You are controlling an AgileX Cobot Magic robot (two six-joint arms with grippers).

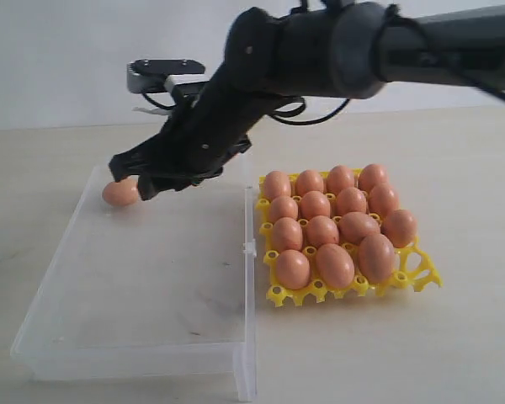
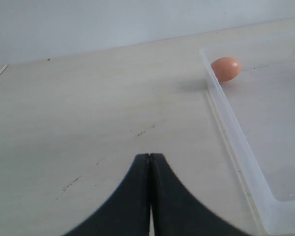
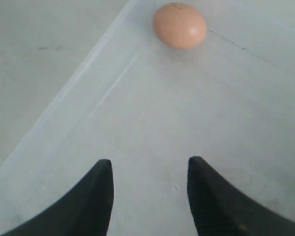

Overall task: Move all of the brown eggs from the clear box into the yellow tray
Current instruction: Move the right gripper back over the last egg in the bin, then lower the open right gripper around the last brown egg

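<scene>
Right tool [image 3: 150, 161] gapes empty near one brown egg [image 3: 179, 25]; only the exterior view shows the yellow tray [image 1: 278, 295].

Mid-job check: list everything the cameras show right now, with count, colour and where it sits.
eggs in tray: fifteen, orange-brown, in the yellow tray's cups; the front right corner cup is empty
lone egg: one, orange-brown, far left corner of the clear box
clear box: one, transparent, left of the tray
yellow tray: one, bright yellow, beside the box on its right
table: one, pale beige, under everything
right gripper: one, black, open, over the box floor near the lone egg
left gripper: one, black, shut, over bare table outside the box
</scene>
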